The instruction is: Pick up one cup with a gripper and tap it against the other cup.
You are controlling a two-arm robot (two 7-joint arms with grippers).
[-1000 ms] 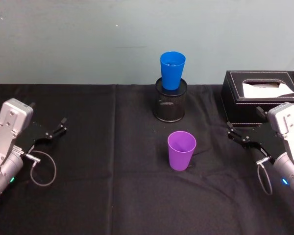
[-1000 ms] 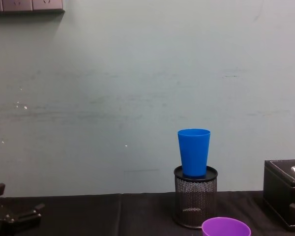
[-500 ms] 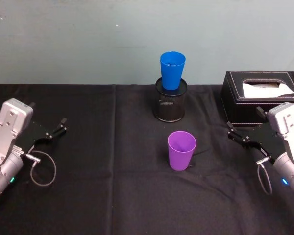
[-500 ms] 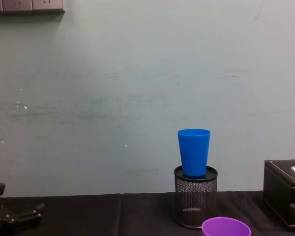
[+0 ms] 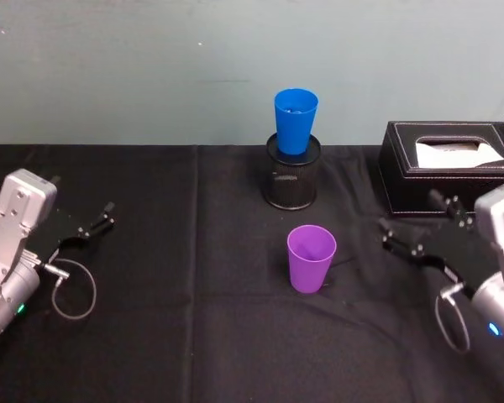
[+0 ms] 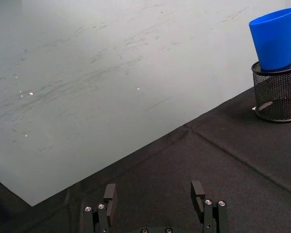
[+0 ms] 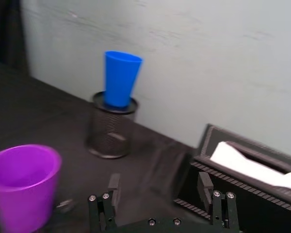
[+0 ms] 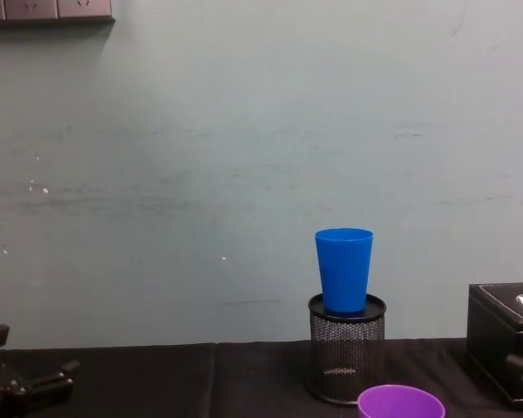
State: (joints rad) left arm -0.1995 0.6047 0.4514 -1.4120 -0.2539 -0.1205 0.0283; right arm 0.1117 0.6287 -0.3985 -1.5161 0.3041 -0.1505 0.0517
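The purple cup [image 5: 311,258] stands upright on the black cloth at the table's middle, also seen as purple cup [image 7: 24,187] and as a rim of the purple cup [image 8: 401,403]. Behind it the blue cup [image 5: 296,121] stands upright on top of a black wire-mesh pen holder [image 5: 291,180]; the blue cup [image 8: 343,270] is also seen from the side. My right gripper [image 5: 410,222] hovers open to the right of the purple cup, apart from it, its fingers [image 7: 204,185] spread with nothing between them. My left gripper [image 5: 105,216] rests open at the far left, away from both cups.
A black tissue box [image 5: 449,168] with white tissue stands at the back right, just behind my right gripper. Loose grey cable loops [image 5: 74,290] hang beside the left arm. A pale wall [image 8: 244,174] rises right behind the table's far edge.
My right gripper has swung left and a little forward toward the purple cup, away from the tissue box. The left arm and both cups stay where they were.
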